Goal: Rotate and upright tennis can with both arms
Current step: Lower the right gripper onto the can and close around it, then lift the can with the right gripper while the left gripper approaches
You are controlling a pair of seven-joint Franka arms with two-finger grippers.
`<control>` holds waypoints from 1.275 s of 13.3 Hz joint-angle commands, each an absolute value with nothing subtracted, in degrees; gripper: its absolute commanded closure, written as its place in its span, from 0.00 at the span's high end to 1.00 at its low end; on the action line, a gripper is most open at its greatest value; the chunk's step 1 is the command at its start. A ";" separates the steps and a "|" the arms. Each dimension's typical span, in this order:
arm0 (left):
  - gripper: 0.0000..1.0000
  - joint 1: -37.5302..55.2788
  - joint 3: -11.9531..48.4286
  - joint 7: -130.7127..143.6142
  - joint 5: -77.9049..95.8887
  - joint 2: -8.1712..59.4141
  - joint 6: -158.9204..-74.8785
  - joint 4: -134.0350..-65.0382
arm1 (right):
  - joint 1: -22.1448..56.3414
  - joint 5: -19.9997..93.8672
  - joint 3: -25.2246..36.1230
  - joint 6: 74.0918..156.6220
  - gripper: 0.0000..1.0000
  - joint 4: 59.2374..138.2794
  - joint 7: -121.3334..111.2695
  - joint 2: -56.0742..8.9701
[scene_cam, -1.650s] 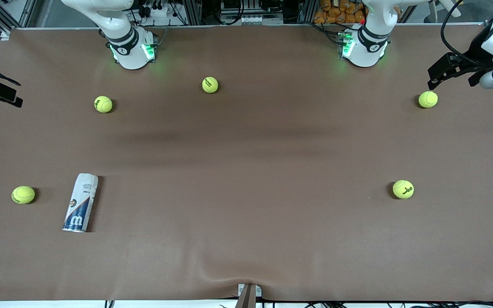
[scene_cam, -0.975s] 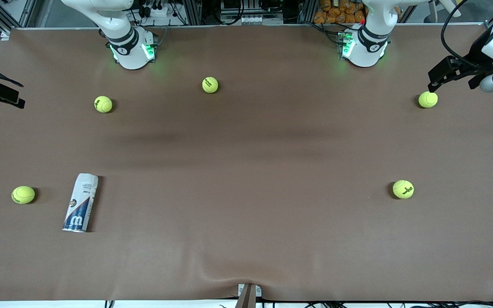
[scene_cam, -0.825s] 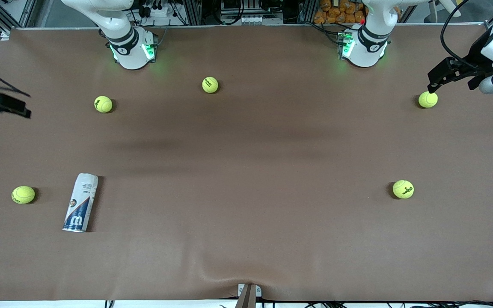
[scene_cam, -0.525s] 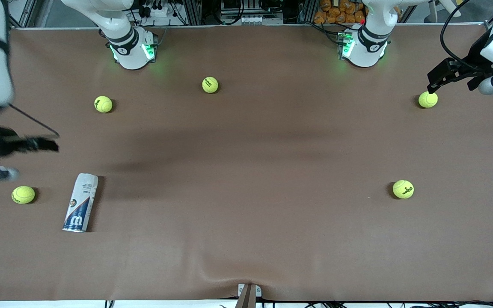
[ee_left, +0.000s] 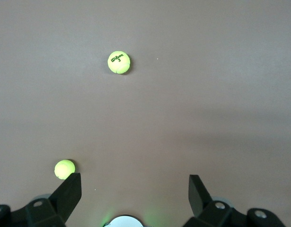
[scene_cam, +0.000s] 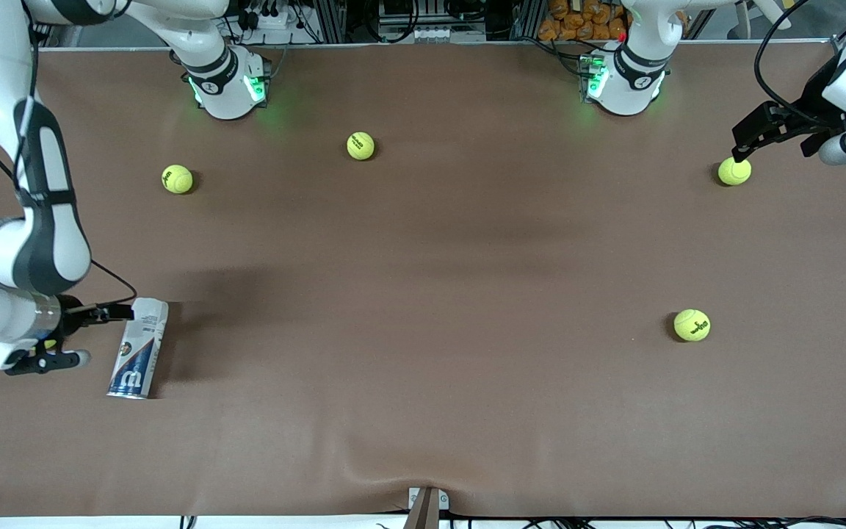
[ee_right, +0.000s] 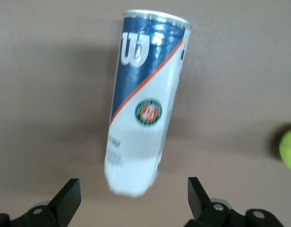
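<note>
The tennis can [scene_cam: 139, 347] lies on its side on the brown table near the right arm's end, its white end toward the robots and its dark-blue "W" end with the silver rim toward the front camera. My right gripper [scene_cam: 102, 330] hangs open over the table at the can's white end. In the right wrist view the can [ee_right: 145, 99] stretches away from the open gripper [ee_right: 133, 203], and its white end sits between the fingers without touching them. My left gripper [scene_cam: 750, 136] is open and empty over the left arm's end of the table, also seen in the left wrist view [ee_left: 133, 194].
Tennis balls lie about: one [scene_cam: 734, 170] just below the left gripper, one [scene_cam: 692, 325] nearer the front camera, two [scene_cam: 360, 145] [scene_cam: 177, 178] near the bases. One ball beside the can shows in the right wrist view [ee_right: 289, 149]. The left wrist view shows two balls [ee_left: 119, 62] [ee_left: 64, 169].
The right arm has swung in from the table's edge and come down to the can's white end. The left gripper has barely shifted. The can has not moved.
</note>
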State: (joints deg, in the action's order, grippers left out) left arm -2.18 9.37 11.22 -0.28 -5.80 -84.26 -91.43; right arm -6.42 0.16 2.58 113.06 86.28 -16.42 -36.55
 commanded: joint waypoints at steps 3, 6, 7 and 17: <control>1.00 -2.11 9.76 10.72 -0.79 -5.19 -83.85 -90.44 | -6.50 -0.18 1.85 122.59 1.00 84.72 -21.96 -43.41; 1.00 -2.02 10.11 10.81 -0.79 -4.66 -83.94 -90.44 | -7.12 0.26 1.85 122.78 1.00 84.81 -22.32 -45.70; 1.00 -2.02 10.11 10.81 -0.79 -4.66 -83.94 -90.44 | -7.47 0.35 1.85 122.87 1.00 84.81 -22.41 -46.57; 1.00 -1.93 10.20 10.72 -0.79 -4.57 -83.94 -90.44 | -6.51 1.14 -0.68 122.61 0.55 82.10 -35.29 -45.80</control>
